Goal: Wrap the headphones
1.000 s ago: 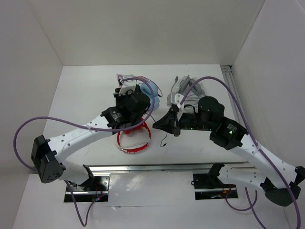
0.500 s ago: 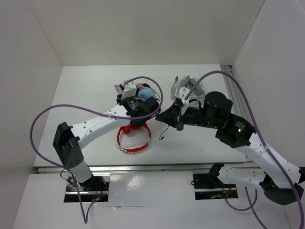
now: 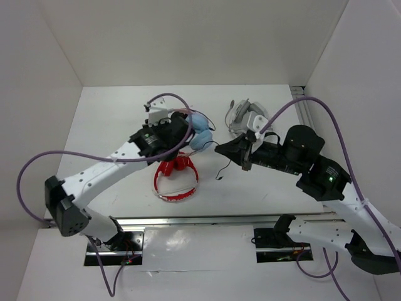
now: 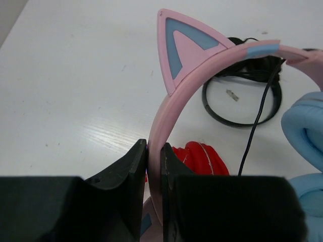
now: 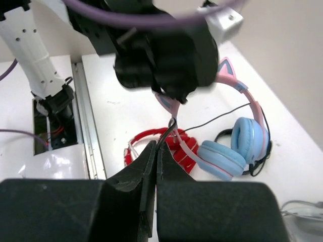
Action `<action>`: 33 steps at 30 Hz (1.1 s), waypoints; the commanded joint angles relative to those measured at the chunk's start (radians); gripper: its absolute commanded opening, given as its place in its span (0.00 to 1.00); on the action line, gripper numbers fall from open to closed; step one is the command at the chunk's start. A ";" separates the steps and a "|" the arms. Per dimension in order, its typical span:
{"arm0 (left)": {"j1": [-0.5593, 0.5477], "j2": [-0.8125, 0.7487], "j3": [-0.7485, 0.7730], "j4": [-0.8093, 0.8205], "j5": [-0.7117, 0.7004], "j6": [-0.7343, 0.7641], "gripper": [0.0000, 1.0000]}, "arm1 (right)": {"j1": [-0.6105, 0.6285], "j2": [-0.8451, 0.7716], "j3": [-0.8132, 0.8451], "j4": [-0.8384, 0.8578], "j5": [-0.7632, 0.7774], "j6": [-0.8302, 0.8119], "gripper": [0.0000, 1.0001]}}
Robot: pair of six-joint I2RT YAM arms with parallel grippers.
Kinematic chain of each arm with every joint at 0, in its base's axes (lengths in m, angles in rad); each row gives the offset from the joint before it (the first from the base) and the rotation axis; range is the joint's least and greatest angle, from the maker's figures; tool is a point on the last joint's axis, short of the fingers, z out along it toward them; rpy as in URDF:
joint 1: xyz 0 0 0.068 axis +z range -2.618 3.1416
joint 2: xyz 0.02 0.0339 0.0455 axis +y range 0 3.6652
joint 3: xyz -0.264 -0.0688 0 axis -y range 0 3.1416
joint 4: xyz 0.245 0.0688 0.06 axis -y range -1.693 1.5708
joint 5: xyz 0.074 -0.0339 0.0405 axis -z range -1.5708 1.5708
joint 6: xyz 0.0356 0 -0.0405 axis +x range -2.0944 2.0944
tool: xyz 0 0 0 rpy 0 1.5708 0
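Note:
The headphones (image 3: 200,135) have a pink headband (image 4: 166,101) with a cat ear (image 4: 179,48), light blue ear cups (image 5: 247,136) and a thin black cable (image 5: 217,118). My left gripper (image 3: 182,130) is shut on the headband, which sits edge-on between its jaws in the left wrist view (image 4: 154,146). It holds the pair tilted above the table. My right gripper (image 3: 220,149) is shut on the cable, which is pinched at its fingertips in the right wrist view (image 5: 156,146). The cable's loose end (image 3: 223,170) hangs below it.
A red pair of headphones (image 3: 175,182) lies on the table just under the held pair. A grey-white pair (image 3: 244,116) lies at the back right. White walls close in the back and both sides. A metal rail (image 3: 207,221) runs along the near edge.
My left arm has lowered the headphones a little. My right gripper has pulled back to the right with the cable.

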 commanded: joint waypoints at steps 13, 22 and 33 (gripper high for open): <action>-0.006 -0.072 -0.044 0.423 0.174 0.421 0.00 | 0.008 0.014 0.136 0.024 0.105 -0.053 0.00; -0.040 -0.008 0.005 0.369 0.184 0.346 0.00 | 0.008 0.075 0.156 0.075 0.045 -0.053 0.00; -0.153 -0.181 -0.246 0.614 0.195 0.548 0.00 | 0.008 0.075 0.213 -0.003 0.263 -0.151 0.00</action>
